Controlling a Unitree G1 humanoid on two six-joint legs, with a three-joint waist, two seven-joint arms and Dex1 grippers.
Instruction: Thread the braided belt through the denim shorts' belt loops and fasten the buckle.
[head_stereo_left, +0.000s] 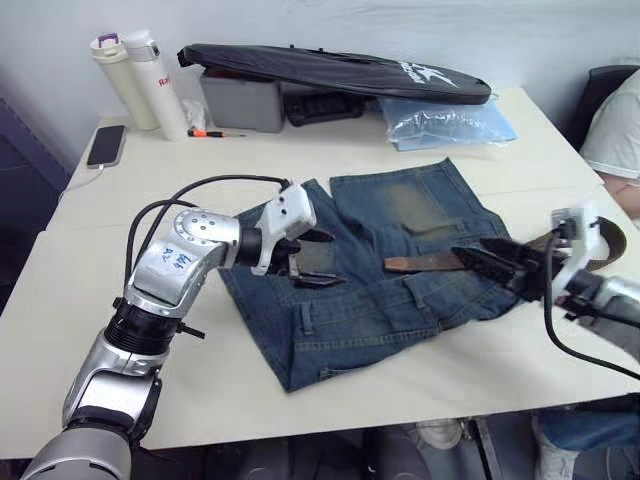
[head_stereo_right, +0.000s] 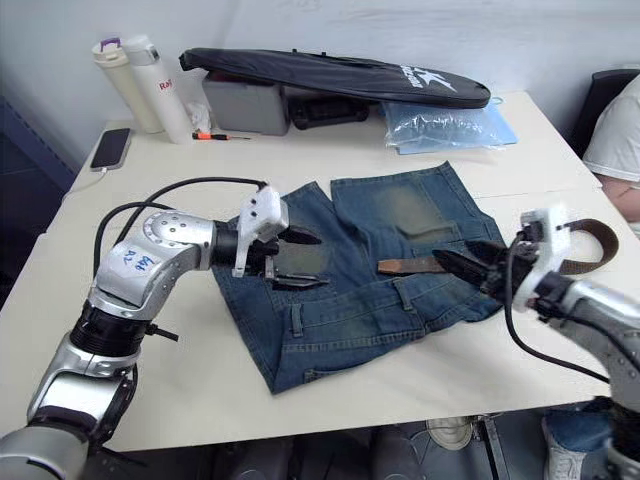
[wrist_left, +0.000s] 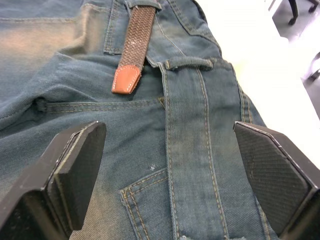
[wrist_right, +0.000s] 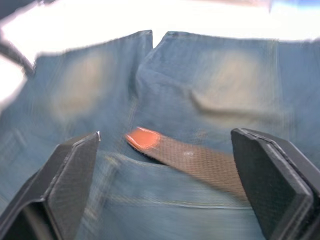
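The denim shorts lie flat on the white table, waistband toward the robot and the two faded legs pointing away. The left gripper hovers over the shorts' left half with its two black fingers spread wide; in the left wrist view the fingers frame bare denim, a pocket corner and a belt loop, holding nothing. On the left forearm sits a small white label with blue handwriting too small to read. The right gripper reaches in from the right side over the waistband, its fingers likewise spread apart and empty, the belt's end lying between them in the right wrist view. The braided belt runs across the right half of the waistband, its tan leather tip resting on the denim near the fly, and its far portion curls in a loop off the shorts' right edge; the buckle cannot be made out. Farther back lie a clear blue plastic bag, a grey box, a long black bag with a white star logo, two bottles, one with partly legible red lettering beginning "Ra", and a phone at the left edge.
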